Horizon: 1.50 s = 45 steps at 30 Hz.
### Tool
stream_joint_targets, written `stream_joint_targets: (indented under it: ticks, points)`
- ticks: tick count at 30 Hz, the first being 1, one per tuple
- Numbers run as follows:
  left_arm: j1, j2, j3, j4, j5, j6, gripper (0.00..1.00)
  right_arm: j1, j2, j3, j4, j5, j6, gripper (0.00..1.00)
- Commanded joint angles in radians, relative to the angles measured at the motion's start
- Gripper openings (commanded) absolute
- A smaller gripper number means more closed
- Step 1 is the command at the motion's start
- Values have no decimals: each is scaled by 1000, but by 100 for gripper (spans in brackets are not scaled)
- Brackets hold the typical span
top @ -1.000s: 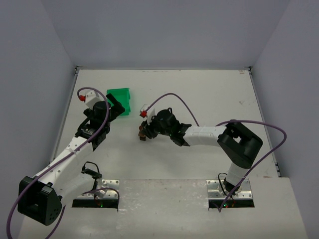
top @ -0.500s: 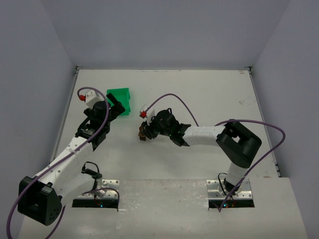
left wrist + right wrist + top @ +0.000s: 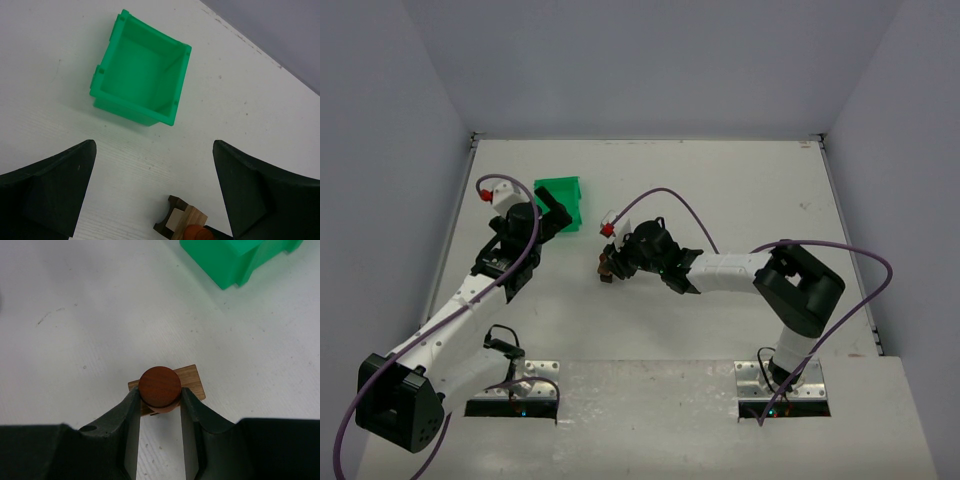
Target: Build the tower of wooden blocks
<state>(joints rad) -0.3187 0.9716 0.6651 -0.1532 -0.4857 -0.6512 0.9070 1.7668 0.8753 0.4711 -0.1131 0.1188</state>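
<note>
Here, one round piece (image 3: 160,386) in right claw (image 3: 160,396), one tan slab (image 3: 193,380), one bin (image 3: 127,107)

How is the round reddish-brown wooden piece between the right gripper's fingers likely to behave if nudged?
The round reddish-brown piece looks like solid wood, so probably stiff and light. Its circular face suggests a cylinder, apt to roll if tipped sideways. Set on the narrow tan block, it might topple easily.
</note>
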Motion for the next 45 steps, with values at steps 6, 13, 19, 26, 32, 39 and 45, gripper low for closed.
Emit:
stream_joint_targets:
  ticks: [6, 13, 19, 26, 32, 39, 45]
  points:
    - [10, 3, -6, 53, 15, 19, 100, 6, 10, 36, 80, 4, -21, 28]
    - [10, 13, -4, 61, 32, 29, 100, 6, 12, 44, 73, 9, -29, 28]
    - [10, 17, -2, 61, 36, 32, 100, 6, 13, 40, 69, 15, -28, 29]
    - [10, 16, -4, 61, 42, 35, 100, 6, 17, 42, 61, 18, -28, 29]
    - [10, 16, -4, 63, 45, 35, 100, 6, 7, 33, 65, 15, -27, 32]
    - [10, 18, -2, 63, 48, 35, 100, 6, -6, 16, 78, 24, -24, 34]
    - [10, 19, -4, 64, 50, 36, 100, 6, -13, 10, 77, 21, -22, 35]
